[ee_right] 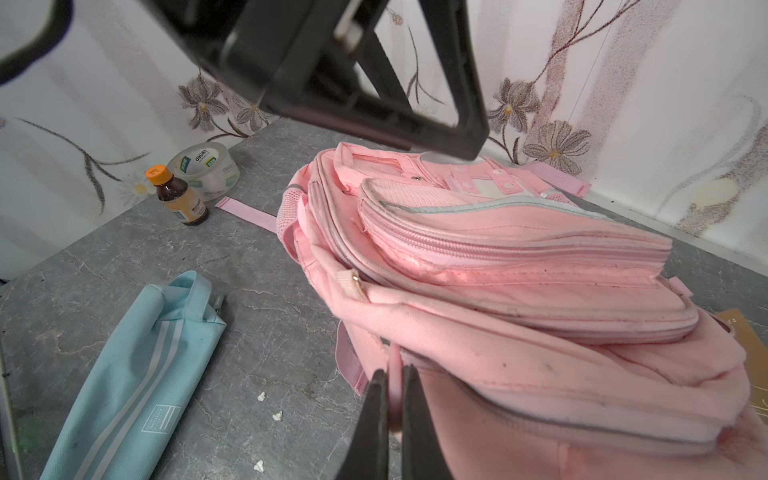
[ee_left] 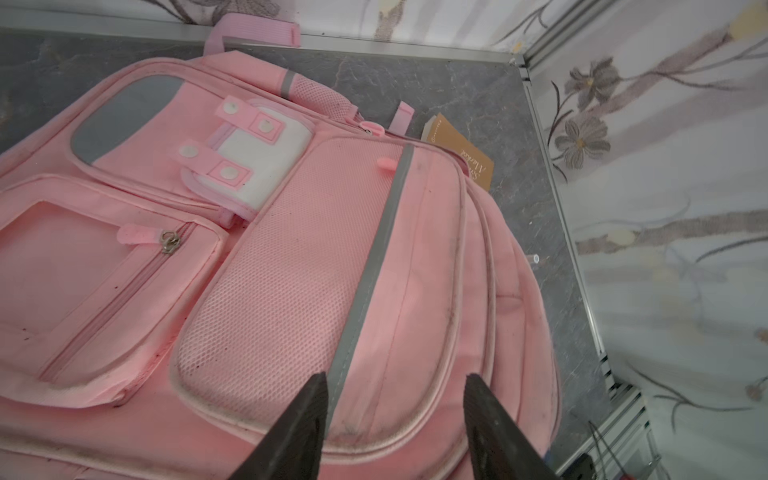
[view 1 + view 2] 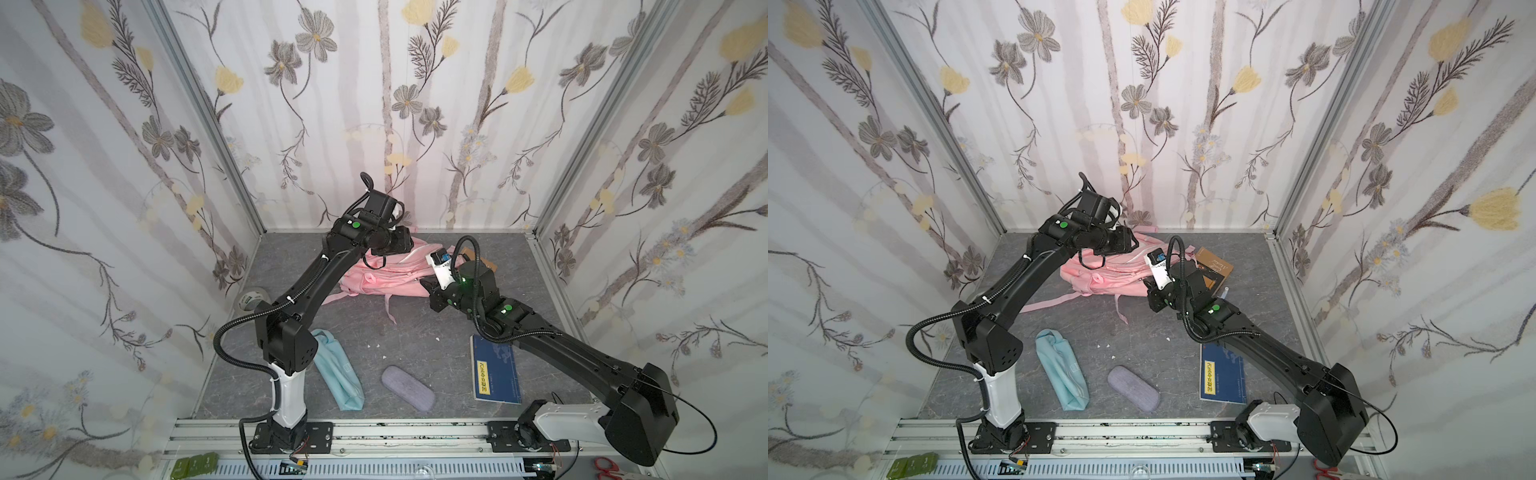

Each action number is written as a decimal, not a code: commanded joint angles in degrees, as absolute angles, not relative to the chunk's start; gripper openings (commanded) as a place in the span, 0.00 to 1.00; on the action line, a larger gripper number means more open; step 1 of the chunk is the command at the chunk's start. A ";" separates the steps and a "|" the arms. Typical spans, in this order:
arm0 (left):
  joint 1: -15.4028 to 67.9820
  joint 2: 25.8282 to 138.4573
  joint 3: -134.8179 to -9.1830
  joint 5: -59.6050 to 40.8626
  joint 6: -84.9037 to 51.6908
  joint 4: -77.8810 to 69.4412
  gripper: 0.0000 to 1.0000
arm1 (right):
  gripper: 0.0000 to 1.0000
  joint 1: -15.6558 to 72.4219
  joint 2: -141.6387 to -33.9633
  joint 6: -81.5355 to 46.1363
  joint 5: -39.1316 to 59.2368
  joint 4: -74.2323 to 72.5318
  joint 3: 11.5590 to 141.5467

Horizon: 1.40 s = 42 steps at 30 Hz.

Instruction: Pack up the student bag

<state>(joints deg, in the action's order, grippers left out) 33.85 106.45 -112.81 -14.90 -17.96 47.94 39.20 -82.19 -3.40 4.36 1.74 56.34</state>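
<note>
The pink student bag [image 3: 386, 276] [image 3: 1100, 274] lies flat at the back of the table, front pockets up. My left gripper [image 2: 395, 378] hovers open just above the bag's mesh front pocket [image 2: 291, 291], holding nothing. At the bag's near edge my right gripper [image 1: 394, 372] is shut on a thin pink pull tab [image 1: 395, 357] by the bag's main zip line. In both top views the right gripper [image 3: 428, 286] sits at the bag's right front corner. The bag [image 1: 498, 270] looks zipped along its front pockets.
A teal pencil pouch [image 3: 338, 374] [image 1: 137, 374], a grey-purple case [image 3: 408, 387] and a blue book [image 3: 496, 370] lie near the front. A brown book [image 3: 1214, 268] [image 2: 461, 147] pokes out at the bag's right side. A tape roll [image 1: 205, 170] and an orange-capped bottle [image 1: 178, 197] stand by the left wall.
</note>
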 commanded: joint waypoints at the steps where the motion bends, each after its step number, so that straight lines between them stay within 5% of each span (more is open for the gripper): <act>1: 34.69 100.67 -103.94 -18.85 -4.62 41.44 0.50 | 0.00 39.13 -80.89 -3.17 4.18 -2.03 56.51; 4: 34.77 96.04 -94.80 -21.08 -4.08 32.32 0.42 | 0.00 38.89 -80.43 -3.21 4.15 -1.16 56.86; 9: 34.80 95.22 -90.12 -29.99 -2.89 27.92 0.50 | 0.00 38.54 -80.20 -3.60 4.63 -0.18 57.26; 14: 34.81 96.54 -90.45 -27.76 -1.49 29.24 0.44 | 0.00 38.52 -80.89 -4.28 4.92 -0.53 57.47; 25: 34.33 98.42 -91.86 -31.18 -0.75 29.44 0.05 | 0.00 38.44 -81.74 -4.57 2.22 -0.75 58.92; 27: 34.33 98.37 -91.72 -31.76 -1.12 29.45 0.08 | 0.00 38.45 -81.59 -4.81 1.66 -0.72 58.92; 30: 34.29 97.86 -91.19 -32.53 -1.49 29.54 0.38 | 0.00 38.39 -81.39 -5.51 1.32 -0.51 58.80; 32: 34.35 97.36 -90.77 -32.94 -1.66 29.51 0.39 | 0.00 38.34 -81.15 -5.71 1.41 -0.43 58.58; 36: 34.32 96.48 -89.51 -33.75 -1.94 29.27 0.28 | 0.00 38.39 -80.64 -5.67 1.43 -0.70 57.79; 39: 34.22 95.78 -88.93 -31.46 -2.13 29.41 0.00 | 0.00 38.36 -80.20 -5.80 1.65 -1.13 57.36; 42: 34.22 95.50 -88.87 -29.97 -2.96 29.09 0.00 | 0.00 38.38 -79.89 -5.89 1.88 -1.58 56.87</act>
<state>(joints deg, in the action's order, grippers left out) 34.33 96.05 -88.99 -31.42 -1.89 30.02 38.46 -80.58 -5.54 2.39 4.84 57.01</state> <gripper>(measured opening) 0.079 0.058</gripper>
